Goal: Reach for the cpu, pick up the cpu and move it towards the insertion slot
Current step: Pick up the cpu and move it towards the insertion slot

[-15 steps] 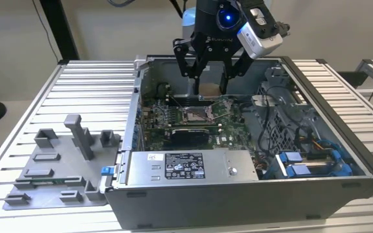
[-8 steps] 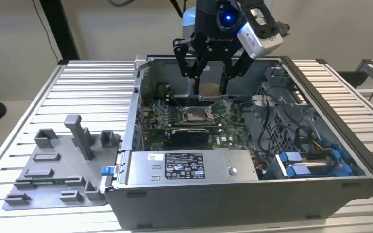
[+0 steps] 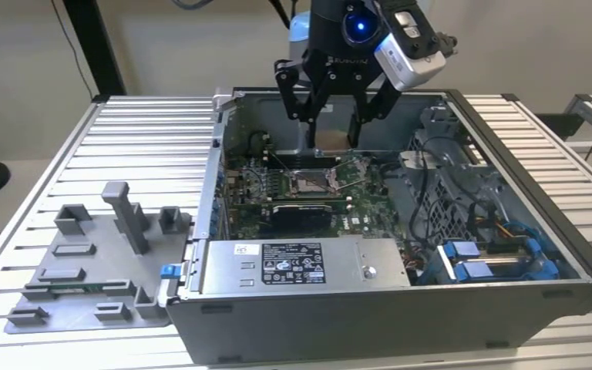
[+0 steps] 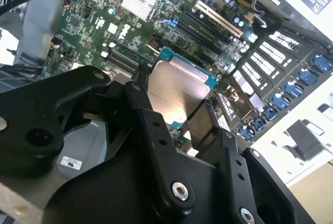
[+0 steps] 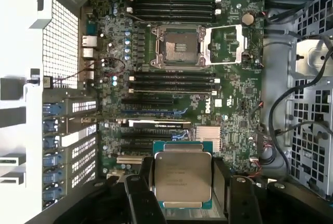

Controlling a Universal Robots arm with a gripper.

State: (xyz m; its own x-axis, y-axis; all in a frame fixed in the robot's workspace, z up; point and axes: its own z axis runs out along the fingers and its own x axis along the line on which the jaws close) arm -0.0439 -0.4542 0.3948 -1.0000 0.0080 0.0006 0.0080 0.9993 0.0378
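My gripper [image 3: 332, 137] hangs over the back of the open computer case [image 3: 543, 231], shut on the cpu [image 3: 331, 139]. In both wrist views the cpu [image 5: 182, 178] [image 4: 175, 91] is a flat square chip with a silvery top and teal rim, pinched between the black fingers [image 5: 139, 193] [image 4: 151, 125]. The insertion slot [image 5: 179, 47] is a square socket with a dark centre and an opened metal frame on the green motherboard [image 5: 237, 94]. In the exterior view the insertion slot [image 3: 311, 181] lies just below and in front of the held chip.
Long black memory slots [image 5: 171, 81] flank the socket. Cables [image 3: 450, 193] and blue drive clips [image 3: 486, 258] fill the case's right side, a power supply [image 3: 296, 266] the front. A grey fixture plate [image 3: 90, 270] with blocks lies on the slatted table [image 3: 142, 146] on the exterior view's left.
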